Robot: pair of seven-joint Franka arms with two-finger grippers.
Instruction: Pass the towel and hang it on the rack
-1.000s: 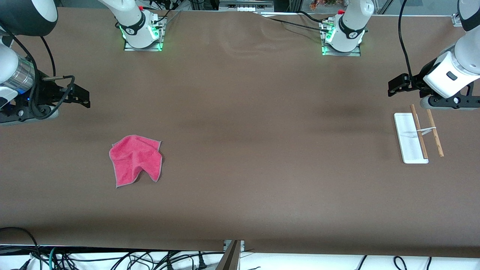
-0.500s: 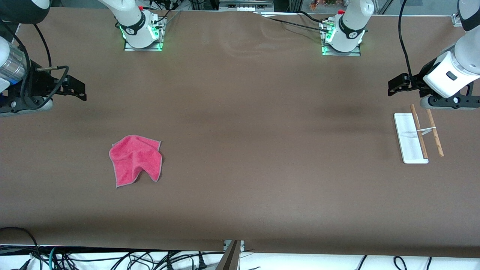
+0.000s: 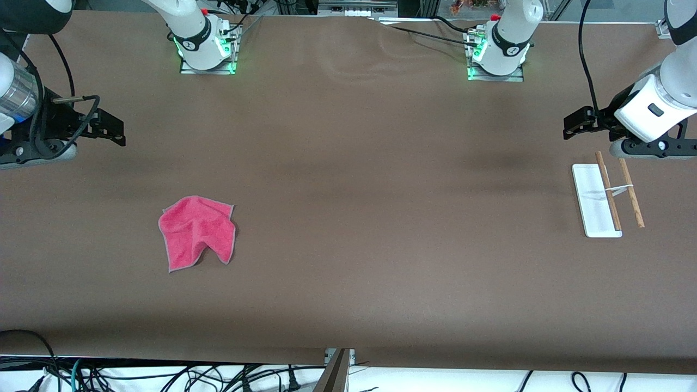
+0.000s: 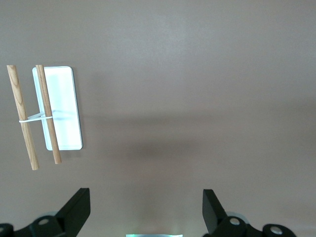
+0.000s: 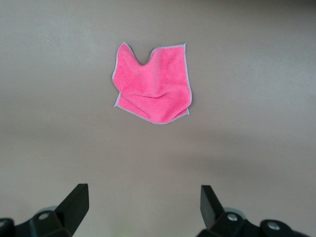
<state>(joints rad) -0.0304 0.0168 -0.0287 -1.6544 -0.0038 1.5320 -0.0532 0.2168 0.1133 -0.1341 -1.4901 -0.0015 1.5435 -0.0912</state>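
Since a second ago my right gripper (image 3: 111,130) has drawn back toward the right arm's edge of the table and a little up the front view; in the last half second it is barely shifting. My left gripper (image 3: 572,122) is staying put, and the towel (image 3: 197,231) and the rack (image 3: 605,195) are lying just where they were.

The towel is sitting crumpled on the table (image 3: 348,218) toward the right arm's end, pink side up, grey edging showing, no clear long axis. From the right wrist it is lying flat, well apart from my fingers (image 5: 74,202).

The rack is standing at the left arm's end, its white base and two wooden rods (image 4: 34,116) running lengthwise from the robots' side toward the front camera.

Both grippers are hanging over bare table, jaws spread wide, holding nothing, touching nothing. The left one is hovering near the rack's end closest to the robots.
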